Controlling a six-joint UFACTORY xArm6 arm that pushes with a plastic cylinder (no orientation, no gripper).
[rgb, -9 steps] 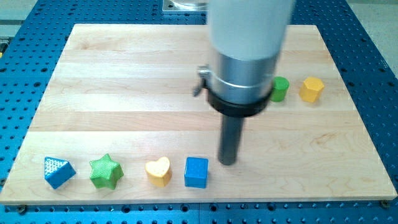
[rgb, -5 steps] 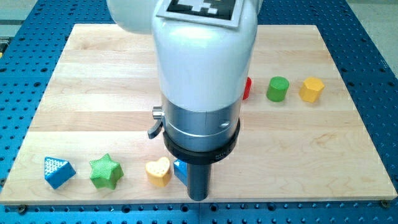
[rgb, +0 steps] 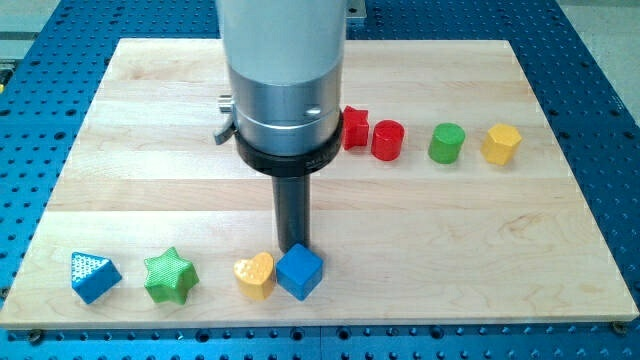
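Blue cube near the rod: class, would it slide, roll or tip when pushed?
The blue cube probably slides: flat faces on smooth wood. It sits cornerwise beside my tip, so an off-centre push likely turns it. Tipping seems unlikely; it looks squat.

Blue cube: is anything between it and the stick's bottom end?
Nothing visible. My tip sits right at the top edge of the blue cube, seemingly touching it. The yellow heart is beside the cube on the view's left, not between them.
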